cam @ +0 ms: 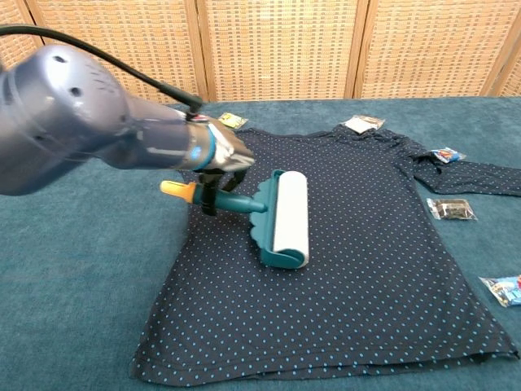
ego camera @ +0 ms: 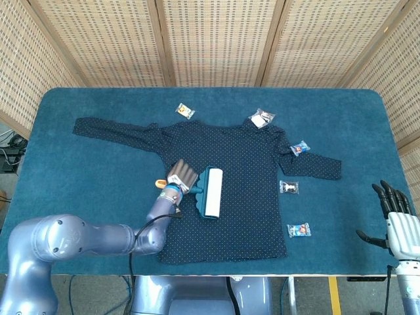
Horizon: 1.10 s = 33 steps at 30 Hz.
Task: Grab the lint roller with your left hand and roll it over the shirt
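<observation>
The left hand (cam: 220,156) is wrapping its fingers (ego camera: 184,174) around the teal handle of the lint roller (cam: 281,218), gripping it firmly, with the orange butt of the handle poking out behind the fist. From those fingers the handle is reaching out toward the robot's right, and the white drum is sitting at its end, pressing down on the chest of the navy polka-dot shirt (cam: 358,244). The drum's long axis is running near to far across the surface, square to the handle, so a push or pull along the handle's line looks like the way to keep it rolling. Most of the shirt's body is lying off to the right of the drum and toward the hem, and that is where the next pass is likely heading.

The right hand (ego camera: 398,227) is waiting well apart at the near right corner, fingers spread and holding nothing, so the left hand is plainly the nearer one and the one doing the job.

Further out, the shirt is lying flat with sleeves spread on the blue cloth-covered surface (ego camera: 79,164). Small candy wrappers (ego camera: 298,230) are dotting the surface near the collar and beside the right sleeve, and a drifting stroke could catch one.
</observation>
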Each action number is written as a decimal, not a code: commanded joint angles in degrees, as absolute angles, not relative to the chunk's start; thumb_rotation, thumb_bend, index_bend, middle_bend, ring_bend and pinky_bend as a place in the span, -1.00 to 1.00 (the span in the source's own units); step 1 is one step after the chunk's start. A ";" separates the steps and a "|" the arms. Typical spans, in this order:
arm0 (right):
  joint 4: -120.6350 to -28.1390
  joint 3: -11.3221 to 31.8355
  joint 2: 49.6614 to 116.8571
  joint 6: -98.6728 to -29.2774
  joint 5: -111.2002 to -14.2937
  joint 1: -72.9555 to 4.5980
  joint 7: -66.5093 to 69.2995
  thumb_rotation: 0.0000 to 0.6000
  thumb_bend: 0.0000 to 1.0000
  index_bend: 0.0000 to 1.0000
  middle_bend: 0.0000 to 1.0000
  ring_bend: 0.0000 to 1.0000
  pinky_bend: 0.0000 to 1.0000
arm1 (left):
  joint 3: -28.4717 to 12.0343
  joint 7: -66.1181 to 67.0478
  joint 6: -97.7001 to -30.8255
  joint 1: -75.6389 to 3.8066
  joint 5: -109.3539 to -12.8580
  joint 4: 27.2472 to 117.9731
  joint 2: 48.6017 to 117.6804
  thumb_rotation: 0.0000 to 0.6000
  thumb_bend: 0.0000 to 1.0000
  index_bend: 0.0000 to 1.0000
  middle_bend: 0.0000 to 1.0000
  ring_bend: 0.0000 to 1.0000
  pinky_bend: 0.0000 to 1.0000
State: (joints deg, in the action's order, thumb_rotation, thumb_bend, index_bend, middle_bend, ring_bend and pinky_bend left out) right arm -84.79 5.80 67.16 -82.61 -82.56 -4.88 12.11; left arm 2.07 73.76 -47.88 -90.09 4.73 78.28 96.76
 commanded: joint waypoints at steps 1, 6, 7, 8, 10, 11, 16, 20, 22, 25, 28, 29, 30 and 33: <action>-84.72 5.87 67.12 -82.61 -82.47 -4.86 12.38 1.00 -0.82 -1.00 -1.00 -1.00 -1.00 | 1.45 74.54 -47.56 -90.86 5.39 77.48 97.71 1.00 0.79 0.80 0.78 0.61 0.45; -84.66 5.83 67.08 -82.70 -82.56 -4.80 12.46 1.00 -0.82 -1.00 -1.00 -1.00 -1.00 | 1.14 75.45 -48.04 -91.45 6.09 77.62 98.34 1.00 0.79 0.80 0.78 0.61 0.45; -84.66 5.82 67.08 -82.69 -82.54 -4.79 12.38 1.00 -0.82 -1.00 -1.00 -1.00 -1.00 | 1.22 75.52 -48.21 -91.42 6.08 77.92 98.19 1.00 0.79 0.80 0.78 0.61 0.45; -84.67 5.81 67.09 -82.71 -82.55 -4.78 12.28 1.00 -0.82 -1.00 -1.00 -1.00 -1.00 | 1.40 75.59 -48.48 -91.33 5.98 78.30 97.96 1.00 0.79 0.80 0.78 0.61 0.45; -84.82 5.76 67.09 -82.76 -82.65 -4.76 12.10 1.00 -0.81 -1.00 -1.00 -1.00 -1.00 | 1.99 75.55 -49.20 -90.86 5.76 79.30 97.13 1.00 0.79 0.80 0.78 0.61 0.45; -84.90 5.74 67.09 -82.81 -82.71 -4.76 12.02 1.00 -0.82 -1.00 -1.00 -1.00 -1.00 | 2.28 75.48 -49.50 -90.60 5.59 79.77 96.69 1.00 0.79 0.80 0.78 0.61 0.45; -85.20 5.69 67.06 -83.13 -82.97 -4.70 11.48 1.00 -0.82 -1.00 -1.00 -1.00 -1.00 | 4.23 73.88 -50.89 -88.10 3.78 82.74 93.60 1.00 0.79 0.80 0.78 0.61 0.45; -85.77 5.63 67.05 -84.05 -83.59 -4.50 10.57 1.00 -0.82 -1.00 -1.00 -1.00 -1.00 | 7.28 69.72 -51.99 -83.57 -1.08 86.16 89.32 1.00 0.79 0.80 0.78 0.61 0.45; -86.00 5.54 67.07 -84.22 -83.78 -4.46 10.14 1.00 -0.82 -1.00 -1.00 -1.00 -1.00 | 7.64 67.12 -52.09 -81.68 -4.02 87.42 87.72 1.00 0.79 0.80 0.78 0.61 0.45; -86.28 5.52 67.33 -84.64 -83.97 -4.39 9.15 1.00 -0.82 -0.99 -1.00 -1.00 -1.00 | 7.97 63.35 -52.67 -79.04 -8.12 89.05 85.37 1.00 0.79 0.80 0.78 0.61 0.45; -86.53 5.44 67.50 -84.90 -84.23 -4.36 8.44 1.00 -0.82 -0.97 -1.00 -1.00 -1.00 | 7.87 60.55 -52.86 -77.25 -10.60 89.91 83.85 1.00 0.79 0.80 0.78 0.61 0.45; -86.58 5.43 67.59 -85.02 -84.32 -4.35 8.20 1.00 -0.82 -0.97 -1.00 -1.00 -1.00 | 7.81 59.62 -52.90 -76.67 -11.42 90.16 83.33 1.00 0.79 0.80 0.78 0.61 0.45; -86.60 5.42 67.63 -85.09 -84.36 -4.34 8.07 1.00 -0.81 -0.97 -1.00 -1.00 -1.00 | 7.77 59.14 -52.91 -76.38 -11.84 90.28 83.07 1.00 0.79 0.80 0.78 0.61 0.45; -86.77 5.37 67.89 -85.47 -84.63 -4.29 7.10 1.00 -0.81 -0.95 -1.00 -1.00 -1.00 | 7.70 55.74 -53.23 -74.21 -15.14 91.04 81.07 1.00 0.78 0.79 0.76 0.60 0.43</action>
State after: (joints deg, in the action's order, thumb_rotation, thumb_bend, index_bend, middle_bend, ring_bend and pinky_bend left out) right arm -86.68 5.39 67.76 -85.32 -84.53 -4.31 7.38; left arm 7.65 57.78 -52.90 -75.73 -12.97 90.24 82.54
